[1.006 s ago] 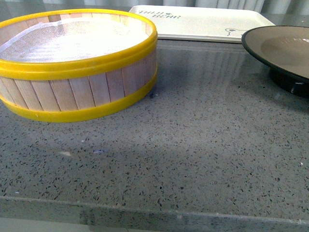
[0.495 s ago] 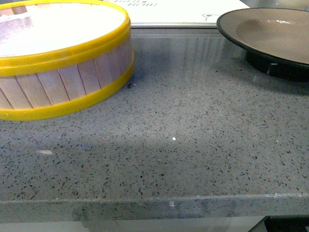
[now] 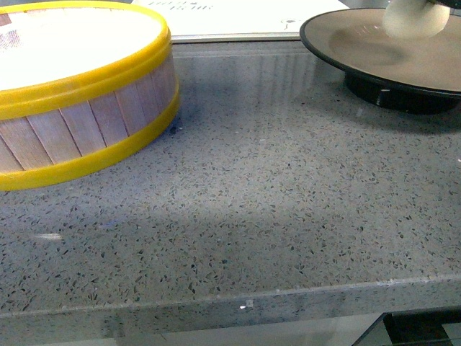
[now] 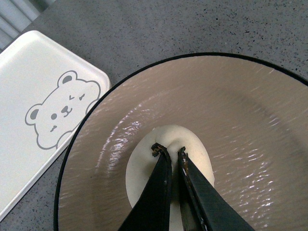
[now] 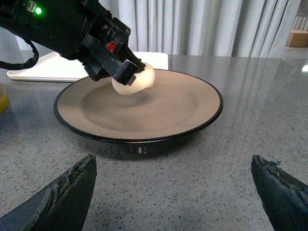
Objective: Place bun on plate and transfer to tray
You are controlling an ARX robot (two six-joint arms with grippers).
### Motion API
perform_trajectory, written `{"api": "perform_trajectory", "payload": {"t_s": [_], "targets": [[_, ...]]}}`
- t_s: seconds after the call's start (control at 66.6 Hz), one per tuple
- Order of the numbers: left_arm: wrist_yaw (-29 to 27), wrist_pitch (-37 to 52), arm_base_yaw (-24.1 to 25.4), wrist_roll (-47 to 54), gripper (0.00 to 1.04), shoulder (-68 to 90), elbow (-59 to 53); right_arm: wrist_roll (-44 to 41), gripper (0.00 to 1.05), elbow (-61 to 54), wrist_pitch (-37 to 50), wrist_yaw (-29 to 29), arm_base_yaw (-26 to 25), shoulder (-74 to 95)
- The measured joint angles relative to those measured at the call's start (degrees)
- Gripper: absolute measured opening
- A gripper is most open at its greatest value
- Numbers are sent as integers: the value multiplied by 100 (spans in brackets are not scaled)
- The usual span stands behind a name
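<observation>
Bun (image 3: 412,18) hangs at the upper right of the front view, over the plate (image 3: 374,54). It looks oval, with its long axis lying side to side and its top turned toward the left gripper (image 4: 168,150), whose nearly closed fingers pinch it. The right gripper (image 5: 173,161) gapes wide and is empty. The tray (image 3: 238,16) lies at top centre.

Left gripper (image 4: 169,150): slim black tapered fingers (image 4: 155,192), tips chipped brown; boxy black housing (image 5: 62,26) with lit green LED (image 5: 37,10), small red mark (image 5: 111,46), black cable (image 5: 17,62). Right gripper (image 5: 172,157): black wedge fingers (image 5: 57,197), rough-worn edges.
</observation>
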Motion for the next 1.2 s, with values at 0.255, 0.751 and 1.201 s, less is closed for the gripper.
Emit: {"api": "perform_trajectory", "payload": {"t_s": [0.255, 0.751, 1.201], "targets": [[-136, 31, -7, 66, 4, 68, -160, 0, 96, 0, 0, 0, 0, 0], [-103, -17, -9, 55, 44, 122, -46, 0, 96, 0, 0, 0, 0, 0], [-7, 533, 308, -466, 98, -855, -546, 0, 96, 0, 0, 0, 0, 0]]}}
